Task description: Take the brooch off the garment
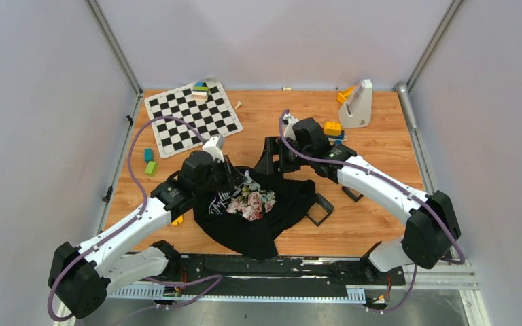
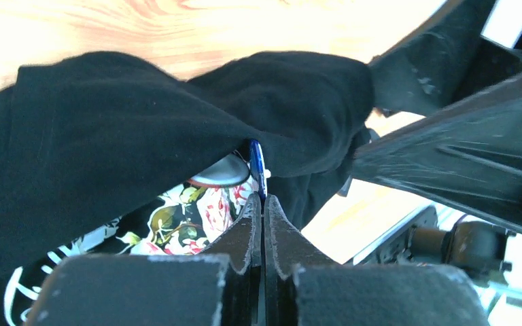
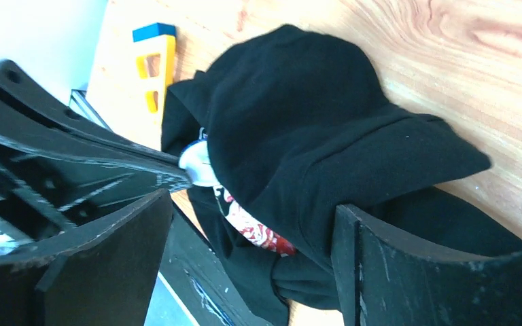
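Wooden tabletop (image 1: 340,234), enclosed by pale walls (image 1: 41,102) on three sides. Item 1: black T-shirt (image 1: 272,221), crumpled at the centre of the top view, with a floral print (image 1: 251,202) and white script facing up. Item 2: brooch (image 2: 257,166), a small blue disc with a silver back. It sits on the shirt at the middle of the left wrist view, seen edge-on, under an overhanging black fold and just above the print. In the right wrist view it shows left of centre, at the edge of the bunched fabric. Item 3: left gripper (image 2: 263,204), at the shirt's upper left edge in the top view, its fingers pressed together with the brooch's lower edge nipped at the tips. Item 4: right gripper (image 3: 255,204), at the shirt's upper edge, its fingers spread wide with a thick fold of the shirt between them; the fold touches the finger at lower right. Other items: a chessboard mat (image 1: 192,117) at upper left with toy blocks (image 1: 200,88) on its far corner; green blocks (image 1: 149,161) near the left edge; a white stand (image 1: 358,103) at upper right, a yellow block (image 1: 332,127) near it; a black square frame (image 1: 319,208) just right of the shirt.
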{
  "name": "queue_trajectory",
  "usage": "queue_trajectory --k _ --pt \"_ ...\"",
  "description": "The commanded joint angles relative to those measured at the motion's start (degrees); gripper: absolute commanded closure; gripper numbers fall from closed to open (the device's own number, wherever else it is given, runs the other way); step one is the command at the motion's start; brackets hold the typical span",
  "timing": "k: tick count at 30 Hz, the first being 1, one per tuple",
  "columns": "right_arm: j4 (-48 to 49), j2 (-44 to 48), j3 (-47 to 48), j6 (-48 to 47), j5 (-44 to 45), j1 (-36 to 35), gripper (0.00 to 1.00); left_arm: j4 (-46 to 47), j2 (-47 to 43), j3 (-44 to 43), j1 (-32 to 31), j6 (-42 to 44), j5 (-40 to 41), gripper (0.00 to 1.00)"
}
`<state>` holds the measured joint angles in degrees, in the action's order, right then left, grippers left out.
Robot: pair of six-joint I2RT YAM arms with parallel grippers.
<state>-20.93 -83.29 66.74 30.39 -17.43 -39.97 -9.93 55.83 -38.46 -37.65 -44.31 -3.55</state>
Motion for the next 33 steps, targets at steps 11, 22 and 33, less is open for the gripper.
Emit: queue_trajectory --k 11,22,33 --pt "18.6 5.4 -14.3 -3.2 -10.6 0.6 0.27 -0.4 4.8 -7.1 5.4 14.8 -23.8 1.00" --pt "43.0 10.1 -28.8 15.2 -11.3 3.5 0.22 7.6 4.2 -3.4 9.0 10.5 -31.4 1.00" --pt "51.3 6.2 -28.0 22.8 -15.2 3.8 0.35 19.4 5.4 0.1 11.7 3.5 -41.4 1.00"
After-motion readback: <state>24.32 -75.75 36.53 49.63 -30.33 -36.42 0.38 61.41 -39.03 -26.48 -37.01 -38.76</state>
